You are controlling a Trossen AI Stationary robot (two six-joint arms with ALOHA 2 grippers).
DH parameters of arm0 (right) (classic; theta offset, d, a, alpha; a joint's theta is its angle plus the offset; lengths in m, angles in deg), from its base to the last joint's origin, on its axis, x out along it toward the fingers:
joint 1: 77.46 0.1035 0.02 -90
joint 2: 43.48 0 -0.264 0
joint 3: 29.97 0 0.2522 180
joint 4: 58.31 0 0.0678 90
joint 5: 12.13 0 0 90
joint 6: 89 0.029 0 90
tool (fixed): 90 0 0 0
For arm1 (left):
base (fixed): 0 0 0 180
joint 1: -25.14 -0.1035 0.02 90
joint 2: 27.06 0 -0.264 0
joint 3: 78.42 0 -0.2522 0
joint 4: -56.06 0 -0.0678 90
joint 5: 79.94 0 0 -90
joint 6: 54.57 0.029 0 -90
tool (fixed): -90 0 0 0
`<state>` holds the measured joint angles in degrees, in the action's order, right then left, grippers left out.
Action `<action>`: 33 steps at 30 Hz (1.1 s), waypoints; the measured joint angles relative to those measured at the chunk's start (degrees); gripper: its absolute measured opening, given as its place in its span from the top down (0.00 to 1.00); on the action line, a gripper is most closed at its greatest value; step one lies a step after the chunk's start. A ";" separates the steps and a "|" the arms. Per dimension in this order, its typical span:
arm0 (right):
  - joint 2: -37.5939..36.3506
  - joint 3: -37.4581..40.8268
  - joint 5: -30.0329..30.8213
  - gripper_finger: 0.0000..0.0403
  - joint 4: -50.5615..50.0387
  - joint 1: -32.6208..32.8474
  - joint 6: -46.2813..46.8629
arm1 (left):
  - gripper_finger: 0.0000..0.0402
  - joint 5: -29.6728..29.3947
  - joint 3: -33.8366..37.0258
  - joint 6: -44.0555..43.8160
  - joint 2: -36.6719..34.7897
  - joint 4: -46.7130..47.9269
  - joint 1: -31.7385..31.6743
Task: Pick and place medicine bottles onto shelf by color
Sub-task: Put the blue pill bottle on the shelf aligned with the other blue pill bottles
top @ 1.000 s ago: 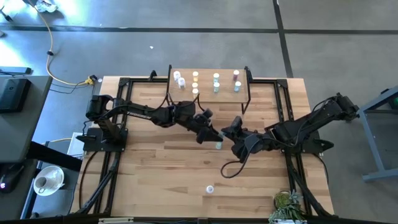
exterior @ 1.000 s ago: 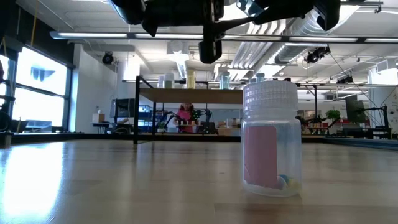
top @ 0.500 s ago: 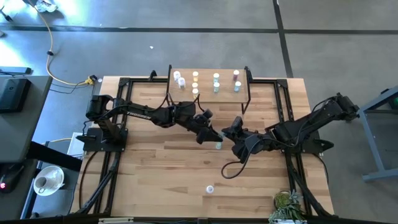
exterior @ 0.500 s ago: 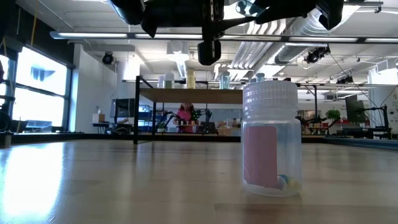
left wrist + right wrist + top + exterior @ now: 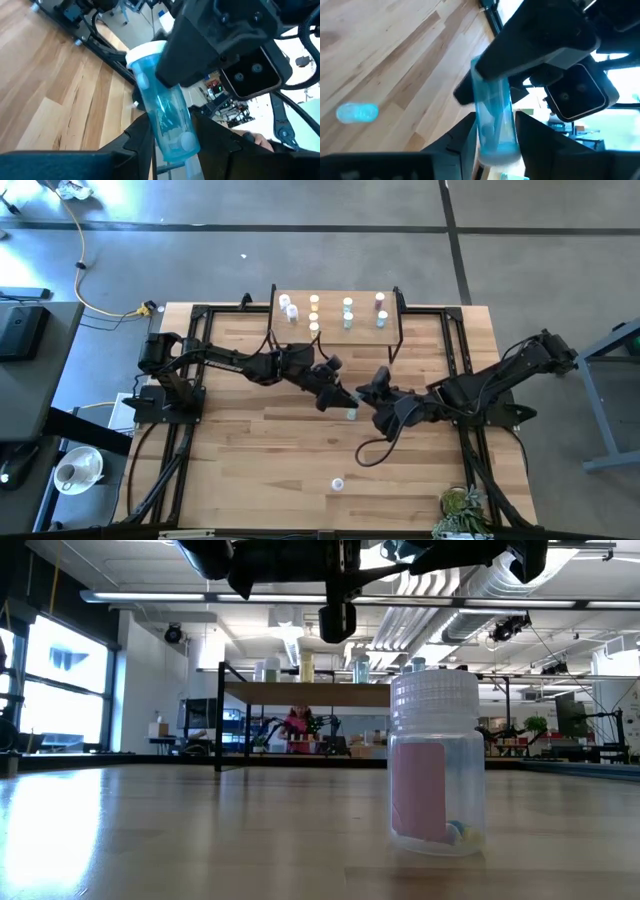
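From above, the blue bottle (image 5: pixel 351 413) between my two grippers is a mere speck, and my arms cover most of it. My left gripper (image 5: pixel 172 145) is cut off at the picture's edge, as is my right gripper (image 5: pixel 495 142), whose view blurs the bottle's cap. At table height, the shelf (image 5: pixel 300 693) stands far back, and its bottles' colours are too small to tell.

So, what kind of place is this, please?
Probably a robotics lab or workshop: the wooden table carries two mounted arms, exposed ducts run under the open ceiling, and more workbenches with equipment stand in the large room behind.
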<state>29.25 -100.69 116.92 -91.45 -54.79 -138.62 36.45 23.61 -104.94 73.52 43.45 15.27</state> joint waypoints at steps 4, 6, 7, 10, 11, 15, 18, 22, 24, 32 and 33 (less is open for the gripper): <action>0.05 -0.09 -0.24 0.62 0.40 -0.07 2.34 | 0.72 -0.94 -0.02 1.39 -0.04 -0.62 -0.02; 0.13 -0.07 -0.34 0.59 0.72 -0.07 3.44 | 0.72 -1.33 -0.03 2.32 -0.07 -0.83 0.00; 0.13 -0.07 -0.53 0.58 0.87 -0.04 3.74 | 0.73 -1.38 -0.09 2.75 -0.09 -0.89 -0.10; 0.13 -0.03 -0.68 0.55 0.95 -0.02 3.88 | 0.75 -1.86 -0.13 4.22 -0.11 -0.87 -0.66; 0.13 -0.03 -0.49 0.55 1.07 -0.03 3.97 | 0.76 -1.86 -0.13 4.54 -0.11 -0.81 -0.82; 0.13 -0.01 0.08 0.55 2.55 0.00 4.67 | 0.77 -1.79 -0.13 4.82 -0.11 -0.83 -1.78; 0.13 -0.01 0.59 0.55 3.39 0.00 4.69 | 0.77 -1.71 -0.13 5.14 -0.11 -0.81 -2.32; 0.13 0.02 1.59 0.54 3.69 0.00 4.34 | 0.77 -1.73 -0.13 5.16 -0.11 -0.68 -2.54; 0.13 0.02 2.79 0.54 4.18 0.00 4.48 | 0.77 -1.73 -0.13 5.14 -0.11 -0.62 -2.54; 0.12 0.02 7.03 0.54 4.99 1.36 6.08 | 0.77 -1.75 -0.13 6.09 -0.11 -0.89 -4.88; 0.12 0.02 8.59 0.54 5.54 1.83 6.05 | 0.77 -1.75 -0.13 6.32 -0.11 -0.89 -5.28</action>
<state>29.37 -100.67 125.52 -85.92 -52.96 -132.57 34.70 23.48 -98.63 73.41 42.56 9.99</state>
